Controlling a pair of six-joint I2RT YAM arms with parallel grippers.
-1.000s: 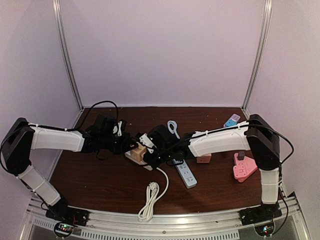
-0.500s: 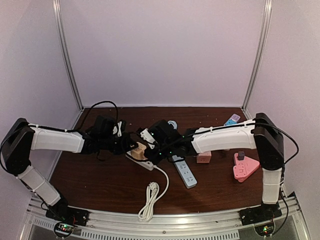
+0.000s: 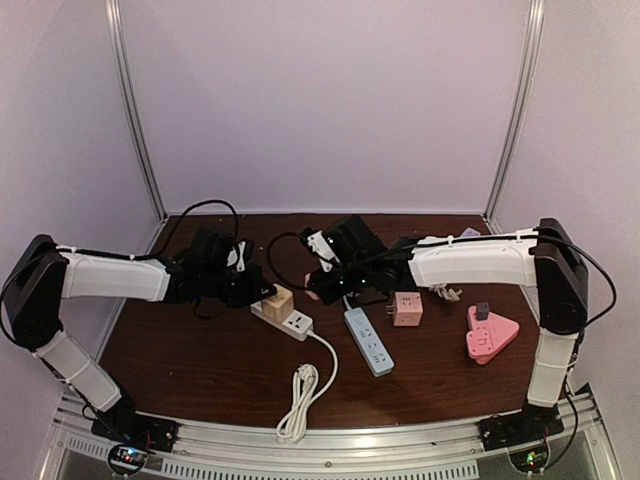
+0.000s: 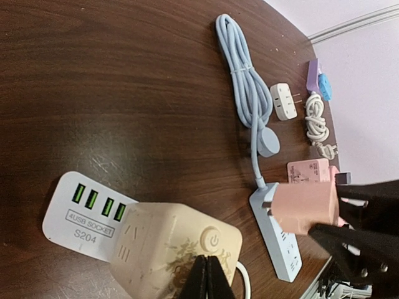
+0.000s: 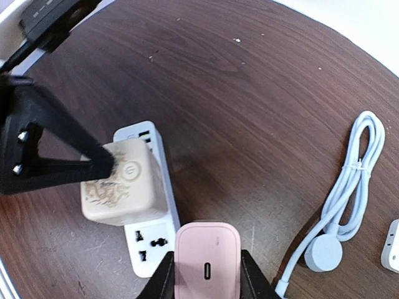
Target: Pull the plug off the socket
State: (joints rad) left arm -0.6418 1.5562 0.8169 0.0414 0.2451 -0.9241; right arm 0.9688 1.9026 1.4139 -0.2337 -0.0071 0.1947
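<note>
Hovering at one o'clock of the white power strip (image 3: 292, 321) in the top view, the right gripper (image 3: 318, 283) is lifted clear, while the left gripper (image 3: 258, 292), fingers pressed together, bears on the beige cube adapter (image 3: 277, 300). From the left wrist, the pink plug (image 4: 305, 205) hangs free at three o'clock, prong pointing to nine. The right wrist shows its fingers pinching the plug; a second ago this gripper was down at the strip.

Soft, even light with weak shadows. The top view is dim and grainy. Faint glare streaks the dark table (image 4: 124, 75), and the wrist views bend at their edges.
</note>
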